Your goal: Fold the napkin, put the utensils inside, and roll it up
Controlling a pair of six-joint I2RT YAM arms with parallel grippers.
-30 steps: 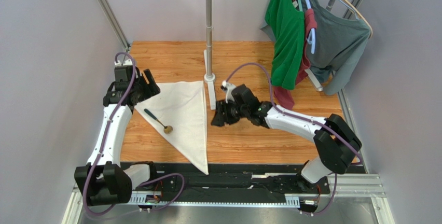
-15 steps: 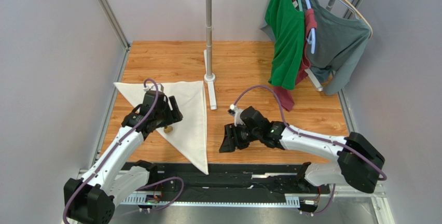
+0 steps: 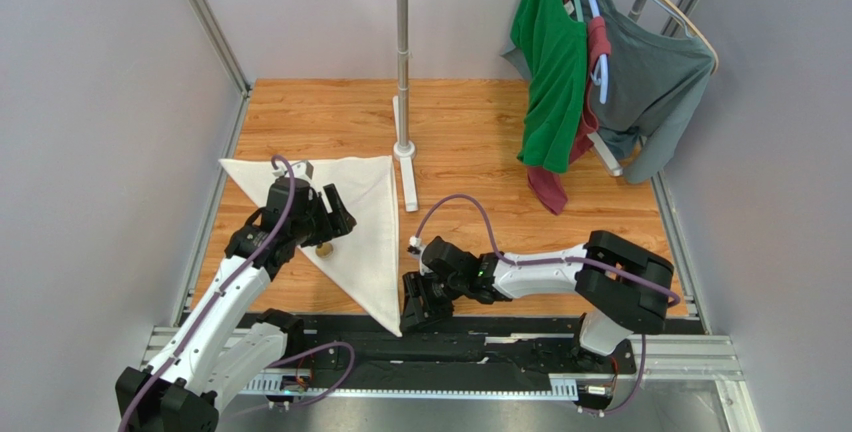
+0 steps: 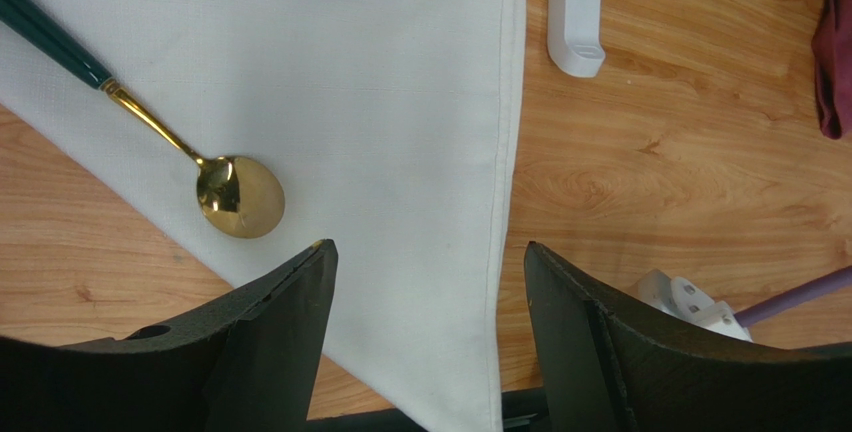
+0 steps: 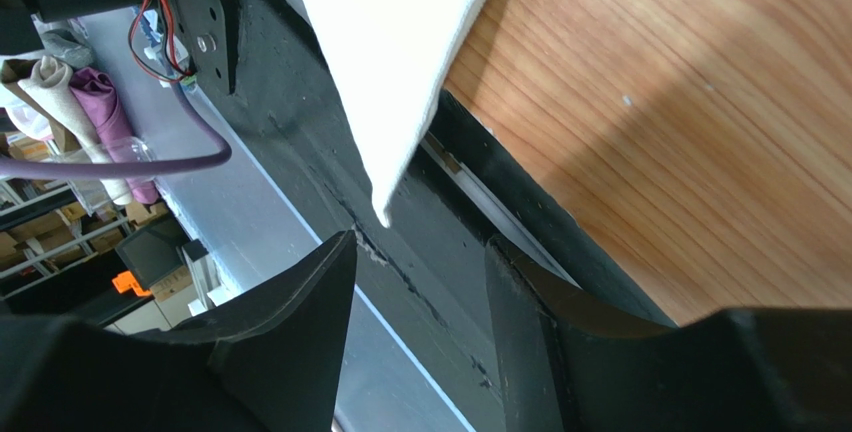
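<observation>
Jaws apart on right gripper (image 5: 420, 240), napkin (image 5: 392, 37) corner ahead

I see a wood table (image 3: 480, 122). At 12 o'clock on it stands a white pole stand (image 3: 403, 52), upright. At 2 o'clock hangs a green shirt (image 3: 552, 62), with a grey shirt (image 3: 650, 82) just behind it. Between them a dark red cloth (image 3: 545, 190) hangs low; I cannot tell if it touches the table.
</observation>
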